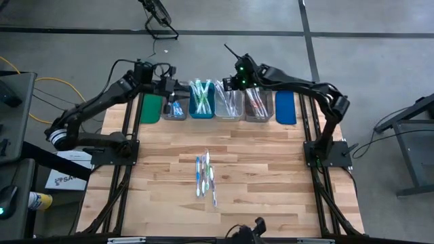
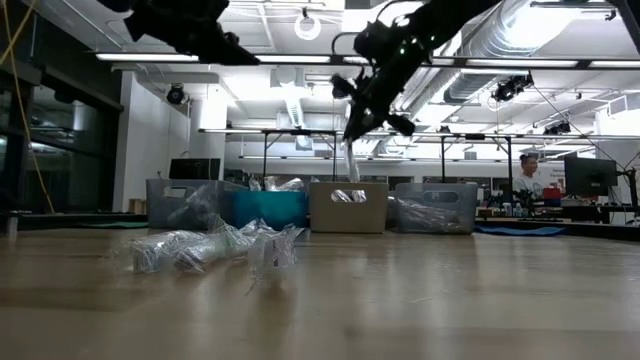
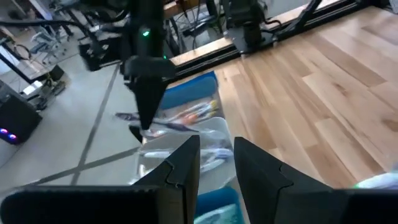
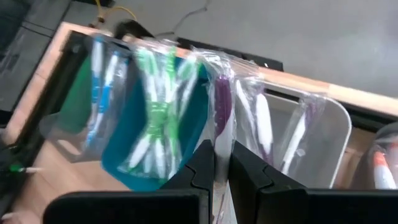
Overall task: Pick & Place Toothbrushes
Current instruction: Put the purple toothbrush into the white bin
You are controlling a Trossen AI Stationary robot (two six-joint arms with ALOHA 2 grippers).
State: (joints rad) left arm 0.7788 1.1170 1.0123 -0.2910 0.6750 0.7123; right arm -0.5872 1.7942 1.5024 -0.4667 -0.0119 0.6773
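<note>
Right pincer hangs above the clear bin in the row at the tabletop's far edge, clamped on a purple toothbrush in its wrapper (seen dangling in the low view). Left pincer is over the grey bin, fingers narrowly parted, nothing between them. A loose cluster of toothbrushes lies mid-tabletop. Others fill the grey, teal and clear bins.
</note>
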